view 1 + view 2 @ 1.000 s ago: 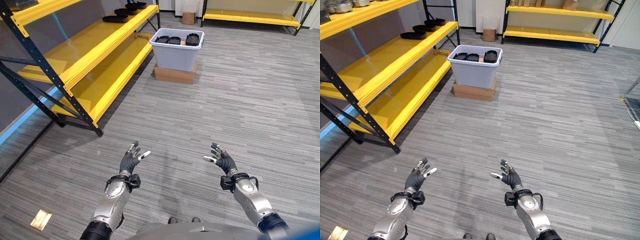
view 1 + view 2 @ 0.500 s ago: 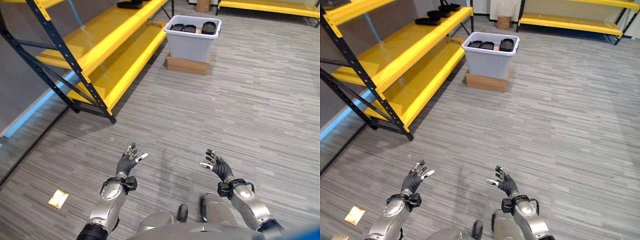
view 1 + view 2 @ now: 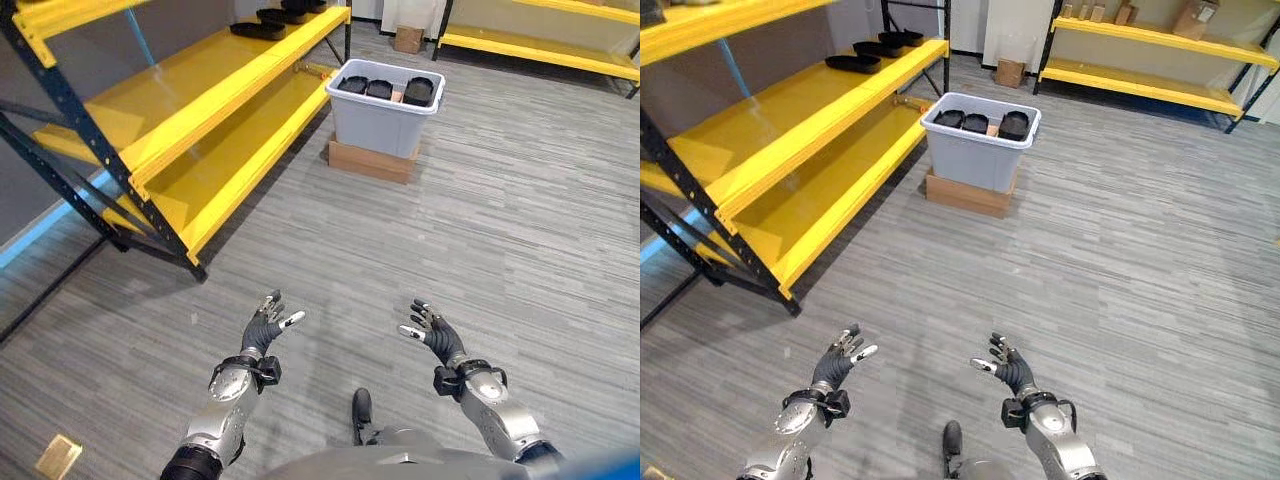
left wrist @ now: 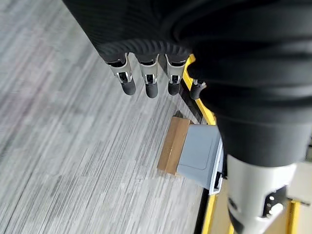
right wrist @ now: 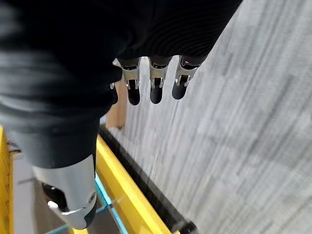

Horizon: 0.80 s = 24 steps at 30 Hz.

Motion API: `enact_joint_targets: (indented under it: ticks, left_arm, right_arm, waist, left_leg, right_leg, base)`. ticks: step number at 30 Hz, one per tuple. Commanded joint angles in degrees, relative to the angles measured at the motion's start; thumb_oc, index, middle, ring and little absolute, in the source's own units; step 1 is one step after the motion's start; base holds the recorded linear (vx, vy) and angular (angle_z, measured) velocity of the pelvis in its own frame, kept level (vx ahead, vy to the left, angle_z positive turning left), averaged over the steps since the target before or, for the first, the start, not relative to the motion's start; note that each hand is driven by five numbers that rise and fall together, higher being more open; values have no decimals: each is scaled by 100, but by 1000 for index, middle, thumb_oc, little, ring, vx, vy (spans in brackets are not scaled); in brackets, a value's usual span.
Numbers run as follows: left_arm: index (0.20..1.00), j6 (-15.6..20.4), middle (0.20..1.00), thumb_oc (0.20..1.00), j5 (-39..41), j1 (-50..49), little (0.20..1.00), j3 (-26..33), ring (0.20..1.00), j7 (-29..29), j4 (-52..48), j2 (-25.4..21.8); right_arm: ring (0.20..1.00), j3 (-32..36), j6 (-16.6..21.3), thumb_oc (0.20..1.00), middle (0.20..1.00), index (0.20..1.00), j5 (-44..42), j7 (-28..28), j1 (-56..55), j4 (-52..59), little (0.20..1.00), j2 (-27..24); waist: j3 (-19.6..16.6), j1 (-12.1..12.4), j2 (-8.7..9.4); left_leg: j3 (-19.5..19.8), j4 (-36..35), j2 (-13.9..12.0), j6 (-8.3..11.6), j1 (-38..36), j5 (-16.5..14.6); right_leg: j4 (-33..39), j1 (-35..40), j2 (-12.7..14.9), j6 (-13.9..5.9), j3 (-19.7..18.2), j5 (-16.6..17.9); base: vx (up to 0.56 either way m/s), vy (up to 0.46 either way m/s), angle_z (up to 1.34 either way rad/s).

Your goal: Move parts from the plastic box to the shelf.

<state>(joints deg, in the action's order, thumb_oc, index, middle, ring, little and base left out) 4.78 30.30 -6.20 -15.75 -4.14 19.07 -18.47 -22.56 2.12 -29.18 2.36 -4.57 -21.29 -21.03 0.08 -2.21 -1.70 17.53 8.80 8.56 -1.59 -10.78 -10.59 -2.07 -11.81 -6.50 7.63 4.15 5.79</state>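
Observation:
A grey plastic box [image 3: 385, 110] stands on a flat brown base [image 3: 368, 160] on the floor far ahead, with black parts [image 3: 390, 88] in it. To its left runs the yellow shelf [image 3: 190, 95], which carries several black parts [image 3: 260, 28] at its far end. My left hand [image 3: 262, 328] and right hand [image 3: 432, 335] hover low in front of me, far short of the box, palms facing each other. Both are open with straight fingers [image 4: 148, 80] and hold nothing. The left wrist view shows the box [image 4: 200, 151] past the fingers.
Grey plank floor [image 3: 480, 230] stretches between me and the box. A second yellow shelf [image 3: 540, 45] lines the back wall, with a small cardboard box [image 3: 407, 38] beside it. The dark shelf post [image 3: 120, 190] stands at the near left.
The whole picture has shifted, so the camera has moved; the box now sits a little lower in the view. Both hands keep the same open, empty pose.

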Motion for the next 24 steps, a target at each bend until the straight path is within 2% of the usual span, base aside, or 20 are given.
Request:
enact_joint_targets:
  ticks: [1,2,3,4,5,6,8,9,10,12,14,16,17,18,19,20,22,24]
  left_arm:
    - [1000,276,1000,1000,74,120,1000,98,1000,36,-459,-174]
    - [1000,276,1000,1000,107,101,1000,110,1000,26,-519,-174]
    - [1000,288,1000,1000,153,85,1000,132,1000,42,-543,-177]
    - [1000,290,1000,1000,169,69,1000,133,1000,63,-581,-181]
    - [1000,267,1000,1000,164,43,1000,133,1000,80,-589,-184]
    - [1000,257,1000,1000,181,-4,1000,111,1000,104,-671,-171]
    - [1000,234,1000,1000,167,-28,1000,101,1000,119,-683,-183]
    - [1000,239,1000,1000,161,-53,1000,99,1000,128,-699,-197]
    - [1000,239,1000,1000,136,-71,1000,79,1000,139,-732,-216]
    - [1000,225,1000,1000,104,-87,1000,30,1000,136,-741,-191]
    - [1000,248,1000,1000,83,-72,1000,14,1000,91,-807,-165]
    - [1000,249,1000,1000,107,-54,1000,22,1000,72,-810,-139]
    - [1000,254,1000,1000,150,-57,1000,41,1000,100,-810,-117]
    - [1000,254,1000,1000,150,-57,1000,41,1000,100,-810,-117]
    - [1000,256,1000,1000,133,-31,1000,3,1000,84,-776,-144]
    - [1000,272,1000,1000,175,-17,1000,23,1000,55,-815,-181]
    - [1000,244,1000,1000,173,-24,1000,44,1000,21,-868,-230]
    - [1000,221,1000,1000,202,0,1000,41,1000,-39,-896,-266]
  right_arm:
    - [1000,260,333,1000,1000,1000,-261,-49,59,414,1000,-29]
    - [1000,271,345,1000,1000,1000,-290,-52,46,431,1000,-40]
    - [1000,290,360,1000,1000,1000,-324,-64,30,465,1000,-71]
    - [1000,312,369,1000,1000,1000,-339,-76,19,483,1000,-104]
    - [1000,330,361,1000,1000,1000,-310,-56,0,491,1000,-135]
    - [1000,381,371,1000,1000,1000,-334,6,-24,515,1000,-158]
    - [1000,462,397,1000,1000,1000,-354,92,-21,517,1000,-159]
    - [1000,497,413,1000,1000,1000,-362,98,-41,525,1000,-153]
    - [1000,527,422,1000,1000,1000,-357,108,-67,552,1000,-146]
    - [1000,551,432,1000,1000,1000,-334,151,-143,521,1000,-83]
    - [1000,583,481,1000,1000,1000,-306,259,-171,438,1000,-32]
    - [1000,617,490,1000,1000,1000,-283,291,-165,417,1000,-8]
    - [1000,613,432,1000,1000,1000,-266,238,-218,481,1000,16]
    - [1000,613,432,1000,1000,1000,-266,238,-218,481,1000,17]
    - [1000,605,389,1000,1000,1000,-226,204,-252,470,1000,122]
    - [1000,597,367,1000,1000,1000,-264,186,-250,486,1000,197]
    - [1000,549,350,1000,1000,1000,-216,195,-197,527,1000,266]
    - [1000,477,329,1000,1000,1000,-210,182,-125,503,1000,318]
  waist:
    - [267,34,141]
    - [320,66,182]
    - [403,125,235]
    - [484,175,293]
    - [542,216,338]
    - [654,325,418]
    - [712,376,513]
    - [719,406,510]
    - [703,402,497]
    - [663,456,388]
    - [655,543,304]
    - [637,580,234]
    - [553,584,198]
    - [554,586,199]
    - [355,581,238]
    - [297,609,307]
    - [224,655,391]
    - [201,685,417]
  left_leg:
    - [58,260,-1002,516,-49,1343]
    - [12,871,-925,616,193,1705]
    - [-59,1391,-805,651,488,1901]
    - [-140,2000,-677,657,760,2043]
    - [-284,2151,-639,605,931,2070]
    - [-574,2014,-475,367,1439,1635]
    - [-905,1589,-300,172,1999,1072]
    - [-1063,1274,-294,112,2088,904]
    - [-1222,799,-290,88,2209,901]
    - [-1366,-209,-299,106,2447,1477]
    - [-1238,-1137,-369,161,2655,1958]
    - [-1152,-1380,-447,270,2736,2161]
    - [-1177,-1380,-555,254,2623,2197]
    - [-1178,-1380,-555,254,2622,2197]
    - [-1138,-1380,-559,226,2383,2279]
    - [-1241,-1321,-530,130,2228,2152]
    - [-1269,-1204,-460,-13,2155,1926]
    - [-1257,-1167,-387,-117,2066,1790]
  right_leg:
    - [-216,-140,189,-1003,-200,-95]
    - [-172,4,197,-966,-251,-110]
    - [-111,150,243,-932,-284,-139]
    - [-58,280,290,-900,-317,-129]
    - [-3,407,324,-852,-340,-159]
    - [86,638,416,-837,-436,-211]
    - [129,794,525,-892,-482,-259]
    - [152,889,533,-920,-511,-310]
    - [175,953,521,-925,-498,-359]
    - [300,1219,362,-926,-527,-429]
    - [364,1442,245,-929,-657,-546]
    - [335,1615,232,-931,-782,-690]
    - [229,1740,229,-953,-922,-866]
    - [229,1741,229,-953,-924,-866]
    - [186,1859,379,-1004,-937,-1003]
    - [87,1909,542,-1094,-976,-1027]
    - [-110,1875,716,-1200,-1030,-1032]
    - [-511,1721,816,-1297,-1088,-896]
  base:
    - [276,-102,4]
    - [238,-101,-10]
    - [203,-99,-26]
    - [186,-112,-43]
    - [246,-131,-42]
    - [238,-116,-29]
    - [194,-46,-14]
    - [185,28,7]
    - [210,70,6]
    - [240,79,5]
    - [281,96,3]
    - [298,170,-48]
    - [243,181,-88]
    - [450,329,-107]
    - [476,358,-70]
    - [571,439,-52]
    - [321,275,-37]
    - [224,222,-48]
